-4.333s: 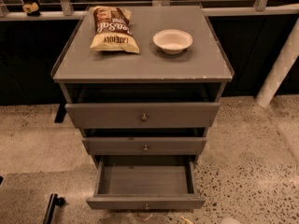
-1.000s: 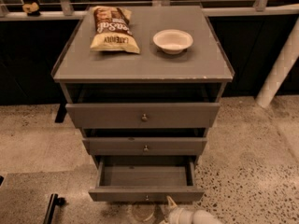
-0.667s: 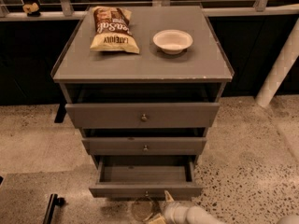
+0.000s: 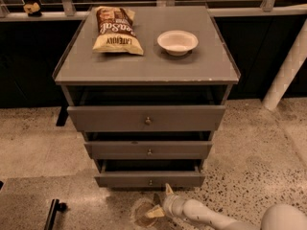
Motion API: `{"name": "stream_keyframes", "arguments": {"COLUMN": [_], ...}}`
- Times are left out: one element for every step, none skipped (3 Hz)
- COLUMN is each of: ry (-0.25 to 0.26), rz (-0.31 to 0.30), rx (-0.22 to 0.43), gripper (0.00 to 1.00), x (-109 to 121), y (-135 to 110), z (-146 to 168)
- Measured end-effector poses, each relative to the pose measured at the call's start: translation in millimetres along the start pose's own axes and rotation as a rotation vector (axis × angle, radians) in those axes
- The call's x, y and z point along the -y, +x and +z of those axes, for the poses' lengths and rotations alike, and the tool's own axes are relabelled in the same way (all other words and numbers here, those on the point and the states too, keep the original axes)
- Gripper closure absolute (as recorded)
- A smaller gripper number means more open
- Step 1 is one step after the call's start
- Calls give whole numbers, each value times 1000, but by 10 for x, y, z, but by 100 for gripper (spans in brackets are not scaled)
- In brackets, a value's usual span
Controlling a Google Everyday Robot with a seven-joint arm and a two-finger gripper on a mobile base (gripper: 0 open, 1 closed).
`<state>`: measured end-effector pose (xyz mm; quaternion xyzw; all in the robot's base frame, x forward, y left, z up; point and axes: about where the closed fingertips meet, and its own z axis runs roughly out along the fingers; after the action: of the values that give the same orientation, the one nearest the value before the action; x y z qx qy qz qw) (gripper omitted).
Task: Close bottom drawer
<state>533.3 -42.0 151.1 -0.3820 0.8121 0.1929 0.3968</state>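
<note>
Speckled floor (image 4: pixel 249 152) surrounds the grey cabinet (image 4: pixel 144 68); its bottom drawer (image 4: pixel 124 179) juts out slightly at the base. My hand (image 4: pixel 159 201) hovers just before its front, fingers spread, gripping nothing. I should push squarely near the knob (image 4: pixel 150 182) to avoid skewing.

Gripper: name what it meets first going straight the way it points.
Probably the bottom drawer front, near its knob; the gripper hangs just before it, low by the floor. Depth is unclear.
</note>
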Motion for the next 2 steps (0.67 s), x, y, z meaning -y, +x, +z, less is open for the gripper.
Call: {"name": "stream_keyframes", "arguments": {"ry": [0, 26], "rz": [0, 24], "rx": [0, 19], "gripper": [0, 0], "x": [0, 124], "y": [0, -82], "z": [1, 148]}}
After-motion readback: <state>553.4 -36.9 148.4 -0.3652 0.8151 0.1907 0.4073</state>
